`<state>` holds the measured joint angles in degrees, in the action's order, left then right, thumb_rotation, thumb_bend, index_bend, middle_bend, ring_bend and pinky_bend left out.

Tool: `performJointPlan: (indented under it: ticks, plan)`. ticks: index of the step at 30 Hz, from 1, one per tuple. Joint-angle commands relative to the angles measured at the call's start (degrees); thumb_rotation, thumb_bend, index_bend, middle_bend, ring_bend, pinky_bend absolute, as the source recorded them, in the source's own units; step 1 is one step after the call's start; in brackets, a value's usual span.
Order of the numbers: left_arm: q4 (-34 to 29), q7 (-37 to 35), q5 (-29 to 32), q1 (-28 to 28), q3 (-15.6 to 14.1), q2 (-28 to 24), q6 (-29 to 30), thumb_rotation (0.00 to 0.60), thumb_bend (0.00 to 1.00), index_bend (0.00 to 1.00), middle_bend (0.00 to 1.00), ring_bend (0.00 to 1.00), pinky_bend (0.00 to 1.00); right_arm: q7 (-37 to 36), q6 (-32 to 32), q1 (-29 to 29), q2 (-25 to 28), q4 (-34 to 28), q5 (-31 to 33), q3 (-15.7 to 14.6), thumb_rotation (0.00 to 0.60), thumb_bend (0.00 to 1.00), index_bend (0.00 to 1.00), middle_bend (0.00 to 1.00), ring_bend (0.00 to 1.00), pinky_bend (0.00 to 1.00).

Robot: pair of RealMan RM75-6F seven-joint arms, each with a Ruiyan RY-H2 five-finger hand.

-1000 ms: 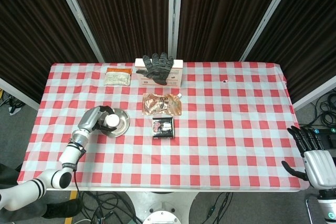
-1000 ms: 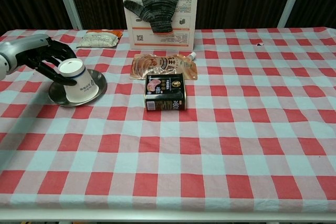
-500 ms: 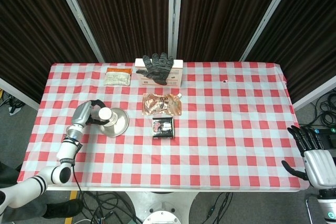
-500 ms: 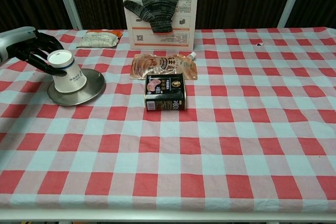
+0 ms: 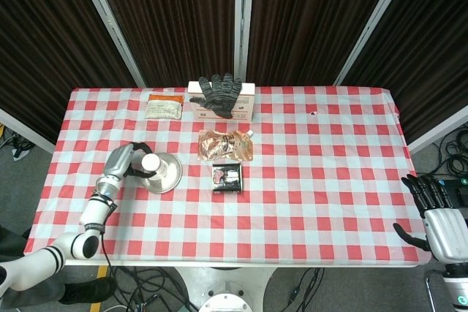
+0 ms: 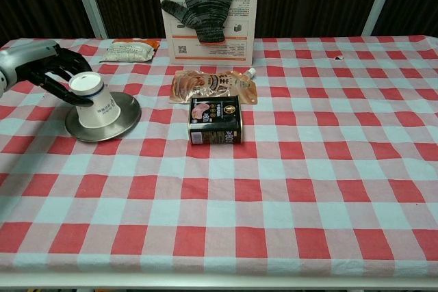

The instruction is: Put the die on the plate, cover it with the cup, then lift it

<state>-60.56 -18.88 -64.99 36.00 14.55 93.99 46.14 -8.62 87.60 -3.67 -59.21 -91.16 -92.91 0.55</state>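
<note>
A white paper cup (image 6: 96,99) stands upside down and tilted on the round metal plate (image 6: 123,122) at the left of the table. My left hand (image 6: 49,70) grips the cup around its upturned base, dark fingers wrapped on it; the same hand (image 5: 131,162) and cup (image 5: 152,166) show in the head view on the plate (image 5: 167,173). The die is hidden. My right hand (image 5: 431,213) hangs off the table's right front corner, fingers apart, holding nothing.
A dark tin (image 6: 216,121) lies at mid-table with a copper-coloured pouch (image 6: 211,85) behind it. A white box with a grey glove (image 6: 209,18) stands at the back, a small packet (image 6: 129,49) to its left.
My left hand slid the cup left, then back right a little; the cup stays tilted on the plate. The right hand has not moved.
</note>
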Motion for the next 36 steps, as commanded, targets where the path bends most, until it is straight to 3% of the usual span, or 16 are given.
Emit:
performJointPlan:
  ticks: [1,8,12,18,26,30,36]
  plan:
    - [1.2,0.0,1.7,0.0,1.3,0.6,0.3,0.6,0.13,0.54,0.39,0.26,0.23,0.0,0.0,0.0,0.0,0.1,0.0,-0.1,0.6,0.14,0.08,0.07,0.0,0.0]
    - [-2.3,-6.6,-0.5,-0.9,3.1,-2.5,1.9,0.6,0.13,0.54,0.39,0.26,0.22,0.0,0.0,-0.1,0.1,0.0,-0.3,0.0,0.6,0.14,0.08,0.07,0.0,0.0]
    - [2.3,-6.3,2.2,0.7,5.6,-1.3,1.3,0.6,0.13,0.54,0.39,0.26,0.22,0.0,0.2,0.0,0.1,-0.1,-0.3,0.0,0.6,0.14,0.08,0.07,0.0,0.0]
    - [12.1,-1.6,7.6,4.0,6.9,2.8,-3.5,0.6,0.13,0.52,0.35,0.21,0.21,-0.4,0.3,0.3,-0.1,0.3,-0.1,-0.2,0.6,0.14,0.08,0.07,0.0,0.0]
    - [18.0,1.5,9.2,5.2,6.4,5.9,-5.7,0.6,0.13,0.34,0.27,0.15,0.18,-0.5,0.0,0.0,0.0,0.4,-0.2,-0.1,0.6,0.14,0.08,0.07,0.0,0.0]
    - [16.8,0.9,7.4,4.0,6.2,5.3,-2.7,0.6,0.13,0.22,0.17,0.09,0.16,-0.7,0.1,0.1,0.0,0.5,-0.1,0.0,0.6,0.14,0.08,0.07,0.0,0.0]
    - [8.3,-0.2,2.0,-0.9,3.9,-0.5,5.7,0.6,0.13,0.19,0.15,0.09,0.14,-1.3,0.6,0.5,0.2,0.9,0.2,0.0,0.6,0.14,0.08,0.07,0.0,0.0]
